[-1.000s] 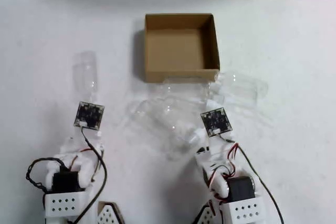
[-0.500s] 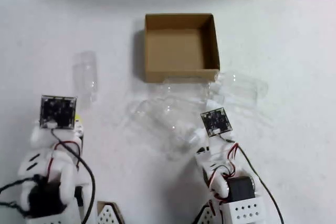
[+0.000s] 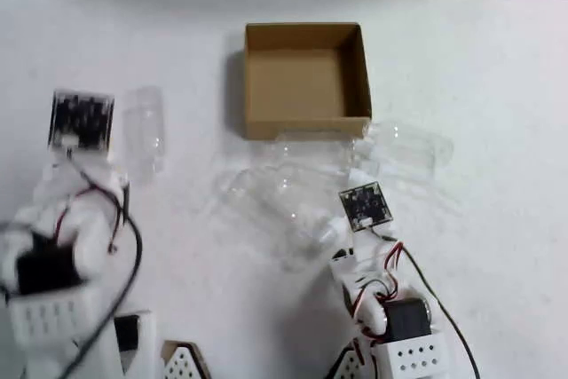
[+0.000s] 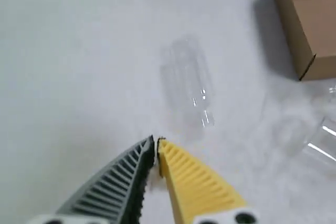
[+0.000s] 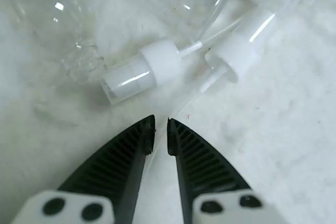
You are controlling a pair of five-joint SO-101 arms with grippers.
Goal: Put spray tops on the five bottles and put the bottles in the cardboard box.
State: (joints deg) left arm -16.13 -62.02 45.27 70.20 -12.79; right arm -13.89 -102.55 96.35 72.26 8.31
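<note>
1. At the far middle of the white table (image 3: 488, 59): a brown, open-topped cardboard box (image 3: 306, 77), upright, mouth facing up.
2. Well to the left of that box: a single clear plastic bottle (image 3: 145, 126), lying on its side with the narrow neck end towards the near edge of the table.
3. Left gripper (image 4: 156, 141): one grey ribbed finger and one yellow one, pressed tip to tip with nothing between them. Hangs over bare table near the neck of the single bottle, apart from it.
4. Just in front of the box, between it and the right arm (image 3: 386, 308): a loose cluster of clear bottles (image 3: 293, 197), all lying on their sides. One of them lies by the box's front right corner.
5. Among that cluster: white spray tops (image 5: 140, 72) with thin dip tubes, lying on the table, unheld.
6. Right gripper (image 5: 160, 123): two black ribbed fingers drawn almost together, only a thin slit between the tips, gripping nothing. Sits low over the table, just short of the nearest white spray top.
</note>
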